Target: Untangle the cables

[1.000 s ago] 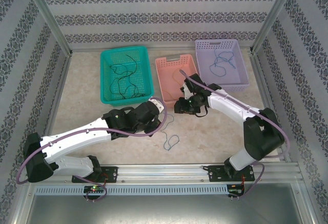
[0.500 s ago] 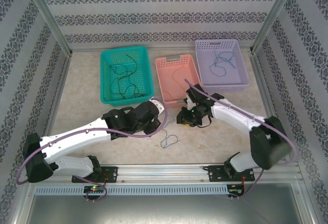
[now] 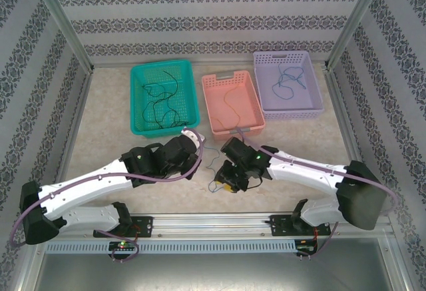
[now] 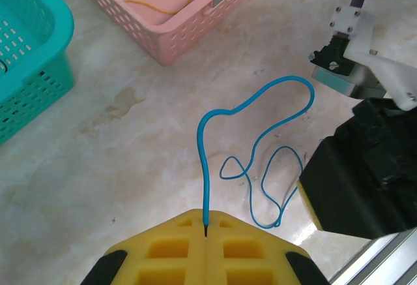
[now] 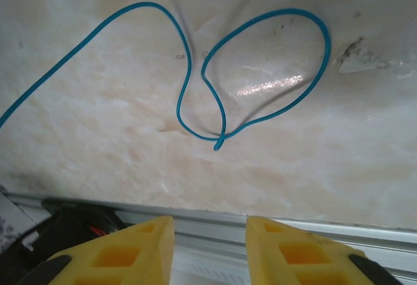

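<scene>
Now, my left hand [image 4: 205, 234] pinched shut on thin blue flexible cable [image 4: 204, 174], lower centre, my right hand [image 5: 210, 236] parted, empty.

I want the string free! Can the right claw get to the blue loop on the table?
Probably yes. The right claw hangs open over the blue string, and nothing lies between them. The left claw pinches one end.

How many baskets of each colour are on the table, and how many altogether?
Teal basket: 1
Pink basket: 1
Lilac basket: 1
Total: 3
</scene>
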Motion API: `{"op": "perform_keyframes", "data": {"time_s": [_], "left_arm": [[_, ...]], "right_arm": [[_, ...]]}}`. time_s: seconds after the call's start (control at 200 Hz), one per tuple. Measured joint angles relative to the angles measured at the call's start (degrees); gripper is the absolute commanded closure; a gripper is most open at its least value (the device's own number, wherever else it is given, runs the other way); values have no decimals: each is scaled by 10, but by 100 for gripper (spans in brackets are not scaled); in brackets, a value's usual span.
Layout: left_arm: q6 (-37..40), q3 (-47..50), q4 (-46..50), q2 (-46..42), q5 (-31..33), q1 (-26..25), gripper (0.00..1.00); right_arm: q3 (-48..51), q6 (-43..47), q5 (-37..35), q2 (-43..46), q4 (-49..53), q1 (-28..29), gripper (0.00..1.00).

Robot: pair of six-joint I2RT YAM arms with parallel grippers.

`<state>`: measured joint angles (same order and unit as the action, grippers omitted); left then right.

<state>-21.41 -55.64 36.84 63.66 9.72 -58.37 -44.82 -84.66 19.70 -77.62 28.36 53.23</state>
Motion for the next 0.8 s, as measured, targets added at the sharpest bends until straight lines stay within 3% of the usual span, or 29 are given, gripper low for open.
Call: {"op": "perform_keyframes", "data": {"time_s": [0.355, 0.799], "left_arm": [[-12, 10, 0, -31, -1, 0, 100], [-19, 10, -1, -31, -2, 0, 100]], "right_arm": [[0, -146, -29, -80, -68, 41, 71], [-4, -155, -33, -139, -82, 43, 76]]}}
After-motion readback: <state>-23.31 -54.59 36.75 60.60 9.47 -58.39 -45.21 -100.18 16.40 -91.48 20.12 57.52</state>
